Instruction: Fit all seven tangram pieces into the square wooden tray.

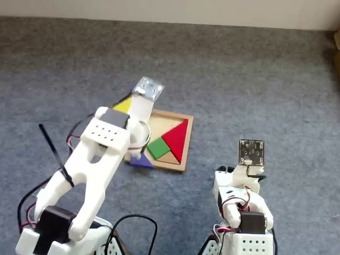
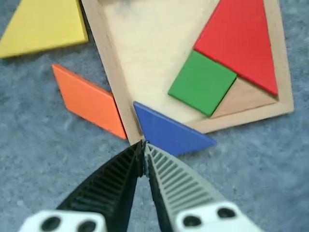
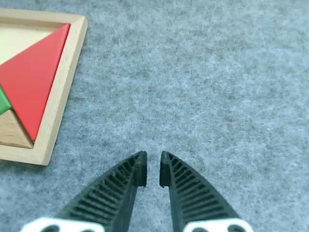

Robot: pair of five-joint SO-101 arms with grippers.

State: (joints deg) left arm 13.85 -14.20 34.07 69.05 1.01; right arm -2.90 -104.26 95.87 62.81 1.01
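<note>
— What is the tray (image 2: 112,67) made of?
— Pale wood, square, with a raised rim. It lies on a grey, fuzzy surface (image 3: 217,72).
— And the pieces?
— Flat, smooth and painted. A large red triangle (image 2: 241,38) and a green square (image 2: 203,83) sit inside the tray, edge to edge. A blue triangle (image 2: 171,133) lies across the tray's corner rim. An orange parallelogram (image 2: 89,101) and a yellow triangle (image 2: 43,24) lie outside it.
— The pincers?
— The left pincer (image 2: 144,145) is pressed together at that same corner. The right pincer (image 3: 149,166) is narrowly spread and holds nothing, apart from the tray on the red triangle's side.
</note>
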